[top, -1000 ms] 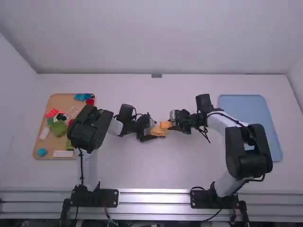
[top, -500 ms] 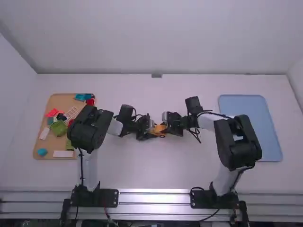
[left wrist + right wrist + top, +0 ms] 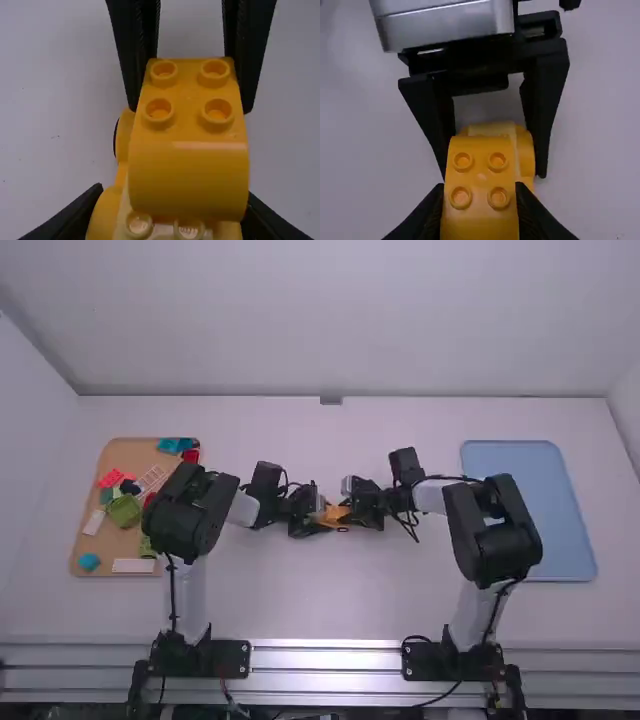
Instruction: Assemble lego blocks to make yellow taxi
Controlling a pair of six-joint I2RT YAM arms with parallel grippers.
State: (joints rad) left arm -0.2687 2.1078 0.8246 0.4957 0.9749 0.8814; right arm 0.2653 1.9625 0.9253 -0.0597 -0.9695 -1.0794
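The right gripper pinches a yellow, curved plastic brick with four round studs, one finger on each side. The left gripper grips the yellow wheeled car base. Both pieces meet about midway between the white table's left and right edges. The step looks like fitting brick to base; I can't tell if it is seated. Best to brace the base level, square the brick's sides with it, then press straight down evenly before letting go.

I can pass over the table toward twelve o'clock, the left arm blocking nine, the right arm three.
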